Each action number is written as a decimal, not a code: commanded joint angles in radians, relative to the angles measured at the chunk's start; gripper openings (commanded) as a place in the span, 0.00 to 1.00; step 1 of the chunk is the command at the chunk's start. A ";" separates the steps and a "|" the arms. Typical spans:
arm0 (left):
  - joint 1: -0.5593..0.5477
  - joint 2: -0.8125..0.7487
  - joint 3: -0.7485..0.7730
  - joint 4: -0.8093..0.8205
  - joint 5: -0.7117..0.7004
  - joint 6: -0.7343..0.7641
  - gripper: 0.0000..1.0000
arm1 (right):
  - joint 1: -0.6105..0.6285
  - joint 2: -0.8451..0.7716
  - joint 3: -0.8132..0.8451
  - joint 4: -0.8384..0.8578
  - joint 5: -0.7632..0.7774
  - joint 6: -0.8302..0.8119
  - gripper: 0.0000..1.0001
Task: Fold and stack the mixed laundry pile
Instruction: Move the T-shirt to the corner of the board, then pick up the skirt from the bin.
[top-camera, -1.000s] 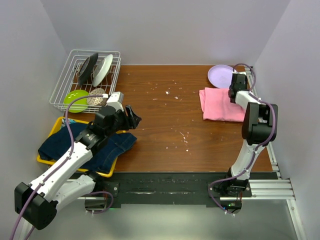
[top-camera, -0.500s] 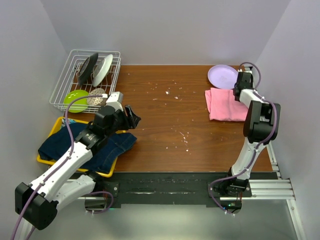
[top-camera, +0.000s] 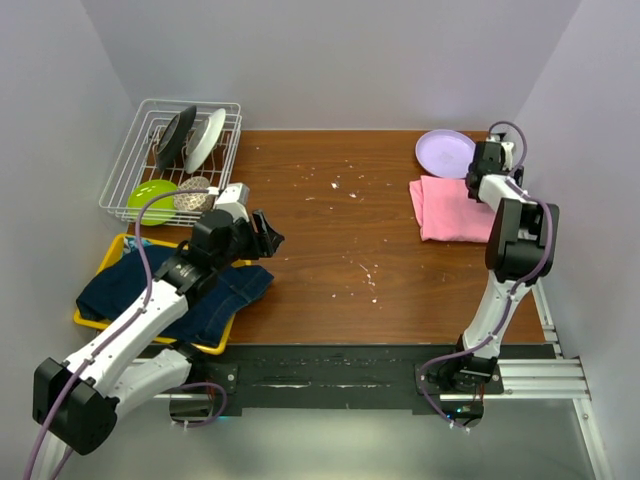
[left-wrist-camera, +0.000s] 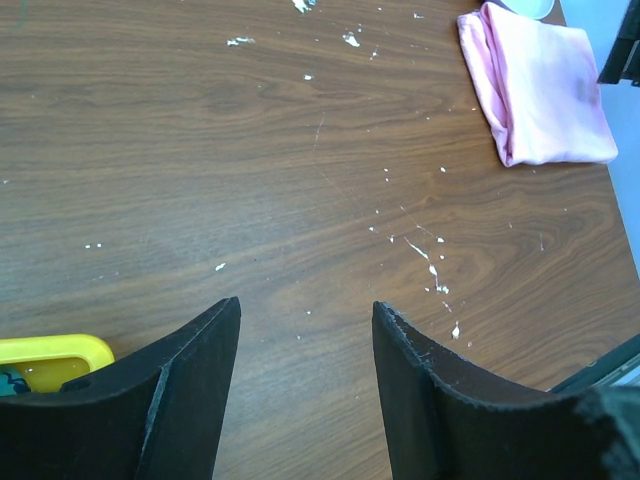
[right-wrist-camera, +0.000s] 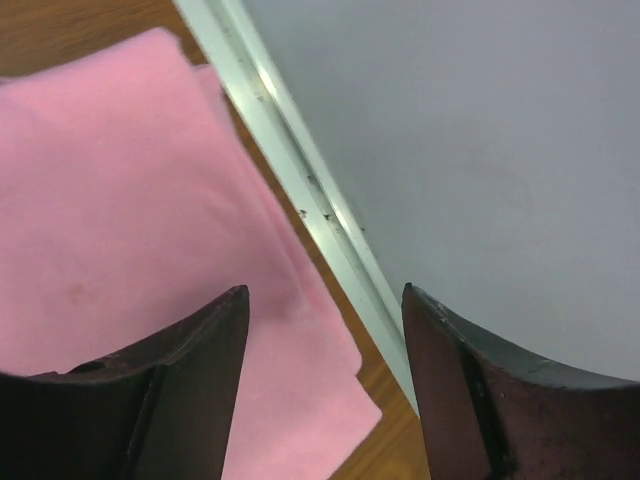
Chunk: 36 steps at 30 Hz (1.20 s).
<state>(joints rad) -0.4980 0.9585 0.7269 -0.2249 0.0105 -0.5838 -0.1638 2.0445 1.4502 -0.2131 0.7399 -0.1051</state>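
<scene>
Denim comes next, I judge: the dark blue denim jacket (top-camera: 175, 290) sprawls over the shallow yellow plastic tray (top-camera: 210, 347) at the desk's near left corner, just near-left of the left gripper (top-camera: 266, 232), which is spread and empty. The right gripper (right-wrist-camera: 325, 290) gapes, empty, over the folded pink T-shirt (top-camera: 450, 208) at the far right edge.

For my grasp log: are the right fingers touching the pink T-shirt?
No. In the right wrist view the open right fingers stand over the folded pink T-shirt, clear of the cloth.
</scene>
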 joint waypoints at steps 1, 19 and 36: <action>0.010 0.016 0.022 0.045 0.006 -0.019 0.61 | 0.039 -0.154 0.076 -0.060 0.119 0.200 0.72; 0.038 0.189 0.187 -0.468 -0.542 -0.353 0.69 | 0.702 -0.400 -0.169 -0.137 -0.333 0.680 0.99; 0.038 0.295 0.092 -0.550 -0.653 -0.531 0.20 | 0.765 -0.331 -0.278 0.009 -0.528 0.660 0.99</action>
<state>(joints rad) -0.4648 1.2839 0.8040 -0.7559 -0.5659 -1.0649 0.6037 1.7420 1.1671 -0.2596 0.2409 0.5541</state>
